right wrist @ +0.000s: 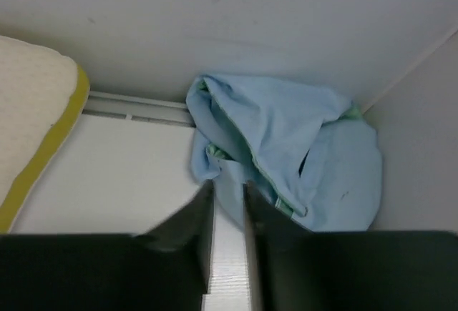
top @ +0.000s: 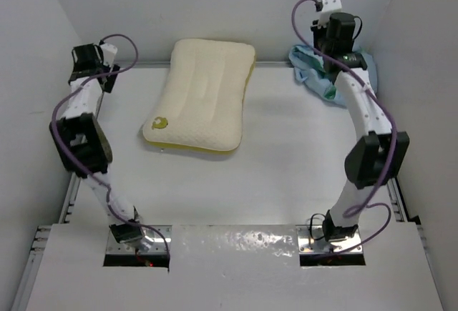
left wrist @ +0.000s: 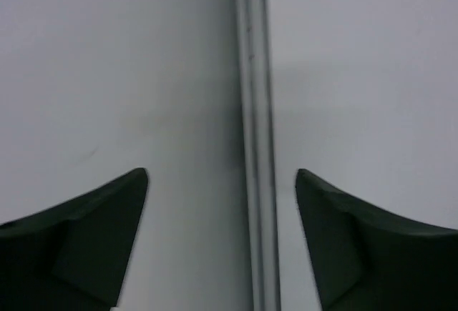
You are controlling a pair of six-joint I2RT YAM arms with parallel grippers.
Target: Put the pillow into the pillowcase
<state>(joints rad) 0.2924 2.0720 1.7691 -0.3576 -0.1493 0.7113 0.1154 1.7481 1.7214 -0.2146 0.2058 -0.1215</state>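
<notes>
The table (top: 286, 175) is plain matte white. White walls (top: 215, 3) box it in along its far, left and right edges. A pale rail (right wrist: 136, 107) runs along the foot of the far wall. At the near edge a glossy white panel (top: 236, 268) spans the width, and the two arm bases sit in cut-outs in it.

The pillow (top: 202, 95) lies flat against the far edge, a little left of the middle. Its long side runs from the far wall toward the table's centre. A yellow band shows along its near and right sides, and a yellow tag sits by its near left corner.

The pillowcase (right wrist: 286, 146) is bunched in a heap in the far right corner, against both walls. Its light blue side faces outward, with slivers of green at the folds. Bare table lies between it and the pillow.

The right claw (right wrist: 229, 189) hangs over the far right corner, aimed mostly forward, high above the heap. Its jaws are drawn almost together, with only a thin slit between them, and they hold nothing. In the wrist view its tips overlap the heap's near left edge, but they are well above it. The pillow lies off to the claw's left.

The left claw (left wrist: 222, 182) is raised at the far left corner, jaws spread wide and holding nothing. It faces a pale rail where the wall meets the table. The pillow is to its right, apart from it.
</notes>
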